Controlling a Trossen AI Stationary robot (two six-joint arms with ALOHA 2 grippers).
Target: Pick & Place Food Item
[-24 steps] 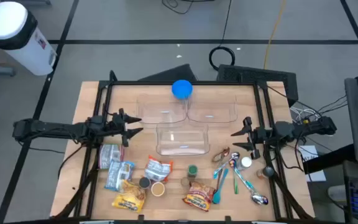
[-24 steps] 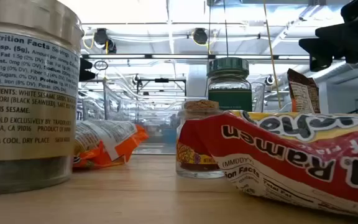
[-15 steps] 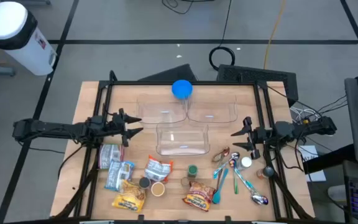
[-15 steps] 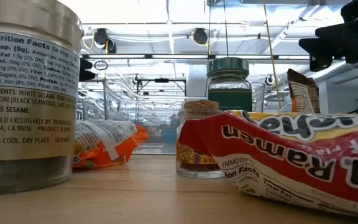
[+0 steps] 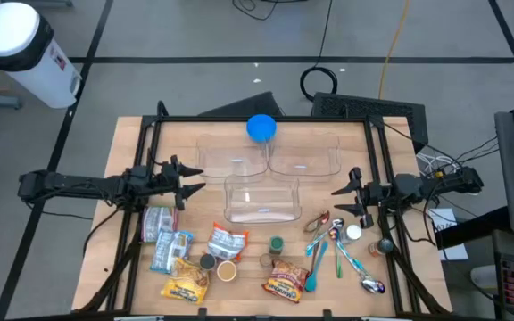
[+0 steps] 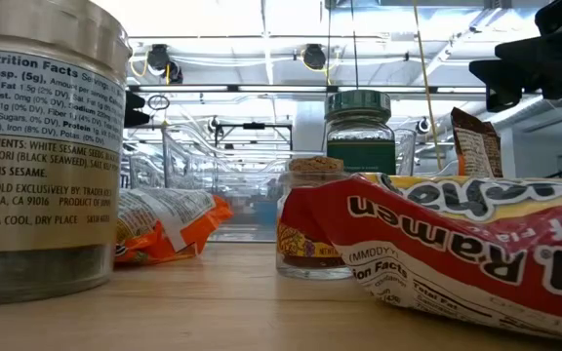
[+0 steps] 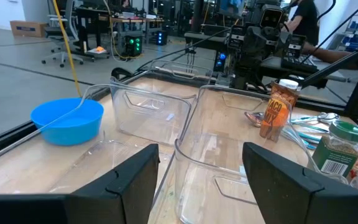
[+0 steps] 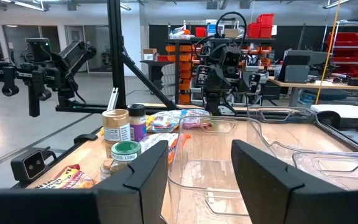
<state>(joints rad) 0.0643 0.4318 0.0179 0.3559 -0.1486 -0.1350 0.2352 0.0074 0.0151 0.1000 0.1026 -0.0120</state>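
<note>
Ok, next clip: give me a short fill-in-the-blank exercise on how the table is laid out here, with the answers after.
1. The bowl at the table's far edge is coloured ____.
2. The number of clear plastic bins on the table is ____.
3. Both the left gripper and the right gripper have their fingers ____.
4. The spoons lie on the side of the ____ arm.

Missing words: blue; three; open; right

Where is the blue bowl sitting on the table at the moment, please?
In the high view, the blue bowl sits at the table's far edge, near the middle, just behind the two clear bins standing side by side.
</note>
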